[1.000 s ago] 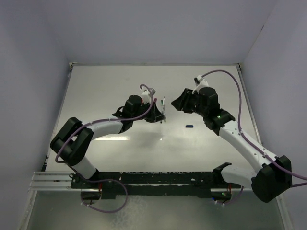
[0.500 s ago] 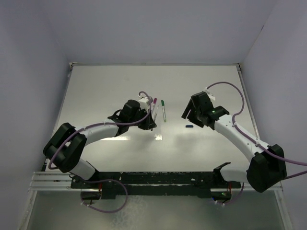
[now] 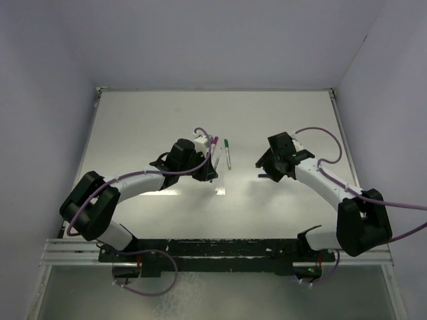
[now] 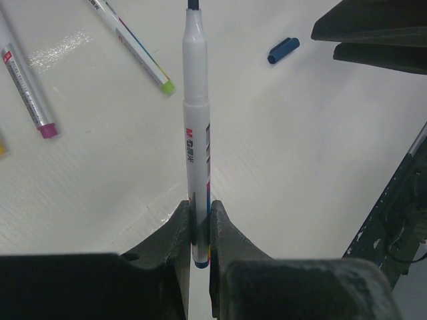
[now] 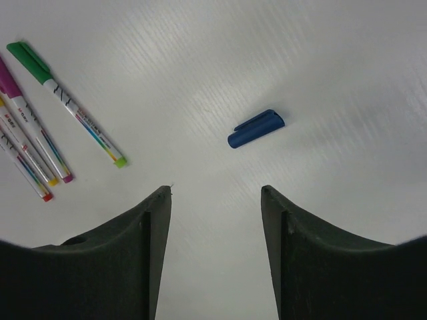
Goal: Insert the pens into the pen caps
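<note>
A blue-tipped pen (image 4: 197, 127) is seen clamped by its tail end between the fingers of the left gripper (image 4: 201, 215). Its slim white barrel projects straight ahead of the wrist camera, and its dark tip reaches the top edge of that view. The dark blue cap (image 5: 255, 129) is shown lying on its side on the white bench (image 5: 320, 60), apart from everything else, just ahead of the right gripper (image 5: 215, 193). That gripper's two dark fingers are spread wide with nothing held between them, and the cap is framed in the gap but not touched. Four other pens are laid on the bench to the left of the cap in the right wrist view. A green-capped pen (image 5: 73, 110) lies nearest the cap and a purple-capped pen (image 5: 37, 131) lies beside it. Two more (image 5: 27, 175), with yellow and red end plugs, are partly cut off at the edge (their cap ends fall outside the frame). From the overhead camera, both arms are seen reaching toward the middle of the bench. The left gripper is beside the row of pens and the right gripper is poised at the cap, with open bench between the two grippers.
</note>
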`<state>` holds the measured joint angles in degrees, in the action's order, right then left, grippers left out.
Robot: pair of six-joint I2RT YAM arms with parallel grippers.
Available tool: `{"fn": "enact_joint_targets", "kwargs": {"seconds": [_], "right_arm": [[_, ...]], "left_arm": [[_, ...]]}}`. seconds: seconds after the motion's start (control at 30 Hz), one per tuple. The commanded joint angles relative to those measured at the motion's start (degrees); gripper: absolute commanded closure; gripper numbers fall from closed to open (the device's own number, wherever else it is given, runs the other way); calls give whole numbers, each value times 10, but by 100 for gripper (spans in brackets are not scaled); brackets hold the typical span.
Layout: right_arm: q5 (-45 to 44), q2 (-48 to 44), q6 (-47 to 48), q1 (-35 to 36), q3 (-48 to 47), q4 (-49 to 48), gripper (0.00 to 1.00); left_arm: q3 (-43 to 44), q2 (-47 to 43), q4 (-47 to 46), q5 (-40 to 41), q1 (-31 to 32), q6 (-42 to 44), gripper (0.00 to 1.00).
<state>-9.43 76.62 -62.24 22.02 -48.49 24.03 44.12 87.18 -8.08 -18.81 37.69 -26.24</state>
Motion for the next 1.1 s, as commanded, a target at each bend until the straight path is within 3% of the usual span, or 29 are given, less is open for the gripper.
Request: {"fn": "enact_joint_targets", "kwargs": {"seconds": [0.0, 1.07], "right_arm": [[5, 17, -38, -5, -2, -30, 43], [-31, 111, -46, -12, 5, -35, 46]], "left_arm": [[2, -14, -22, -19, 2, 17, 100], [25, 17, -17, -46, 2, 31, 100]]}}
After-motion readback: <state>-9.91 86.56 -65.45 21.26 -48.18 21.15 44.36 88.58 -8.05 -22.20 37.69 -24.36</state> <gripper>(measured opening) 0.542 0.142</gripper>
